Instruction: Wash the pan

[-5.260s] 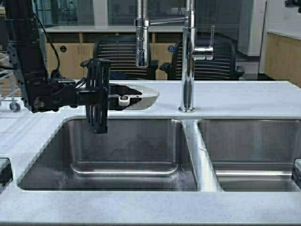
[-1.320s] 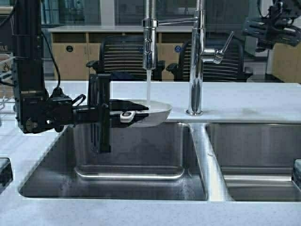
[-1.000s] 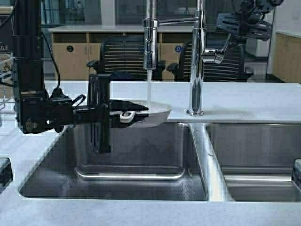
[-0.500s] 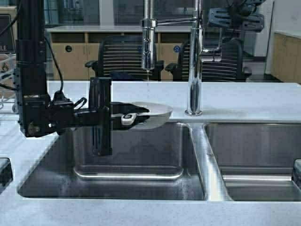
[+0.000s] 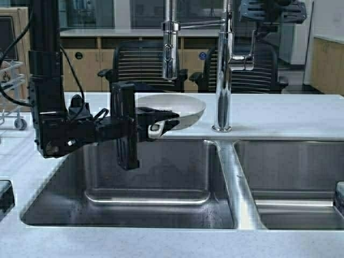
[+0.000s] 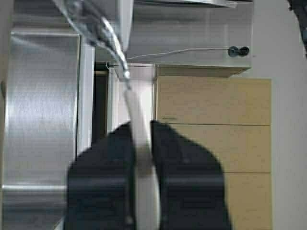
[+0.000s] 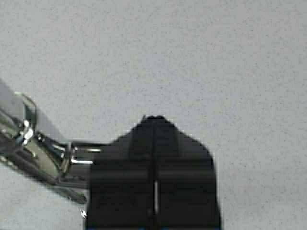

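Note:
The pan (image 5: 180, 106) is white and shallow, held tilted above the back of the left sink basin (image 5: 156, 177), just under the spray head (image 5: 170, 51). No water runs. My left gripper (image 5: 160, 126) is shut on the pan's short white handle. In the left wrist view the handle (image 6: 140, 143) sits clamped between the black fingers of the left gripper (image 6: 141, 127). My right gripper (image 5: 271, 9) is shut and empty, beside the faucet lever (image 5: 248, 59). The right wrist view shows it (image 7: 153, 119) over the counter beside the lever (image 7: 29, 139).
The chrome faucet column (image 5: 221, 80) stands between the two basins, close to the pan's right side. The right basin (image 5: 295, 172) lies beyond the divider. Speckled counter (image 5: 279, 113) runs behind the sinks, with office chairs (image 5: 140, 64) farther back.
The water stream has stopped and the lever now stands upright. My left gripper has moved the pan slightly and tilted it. My right gripper has moved in beside the lever.

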